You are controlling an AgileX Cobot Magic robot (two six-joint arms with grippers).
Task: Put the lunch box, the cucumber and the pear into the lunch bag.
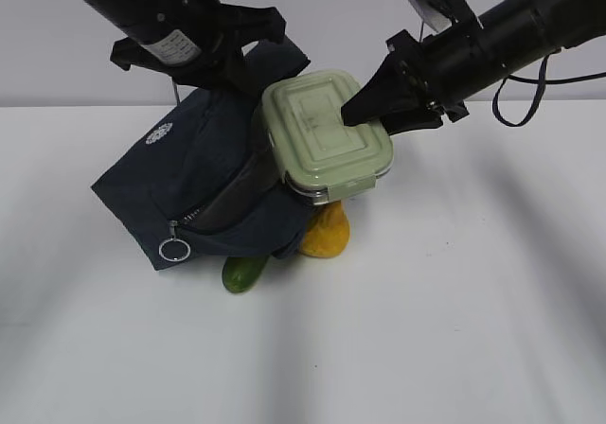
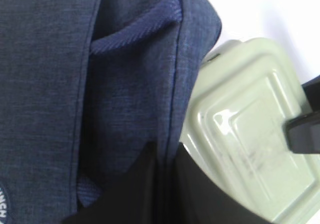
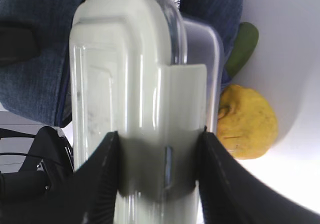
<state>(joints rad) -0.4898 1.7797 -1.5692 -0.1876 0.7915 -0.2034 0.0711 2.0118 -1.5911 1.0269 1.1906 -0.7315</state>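
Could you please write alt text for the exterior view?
The right end effector holds a green-lidded lunch box at the open mouth of a tilted navy lunch bag, which the left arm props up. A cucumber and a pear lie under the bag.

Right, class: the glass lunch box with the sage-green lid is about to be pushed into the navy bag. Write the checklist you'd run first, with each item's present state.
1. Right hand grips the clear glass lunch box with the pale sage-green lid by its end: ok.
2. Left hand holds the dark navy fabric lunch bag up by its top: ok.
3. Bag mouth open, zipper undone: ok.
4. Box's leading end already inside the mouth: not yet; still just outside.
5. Snap lid sits closed: ok.
6. Dark green cucumber and lumpy yellow pear in the bag: not ok; both lie on the table beneath it.
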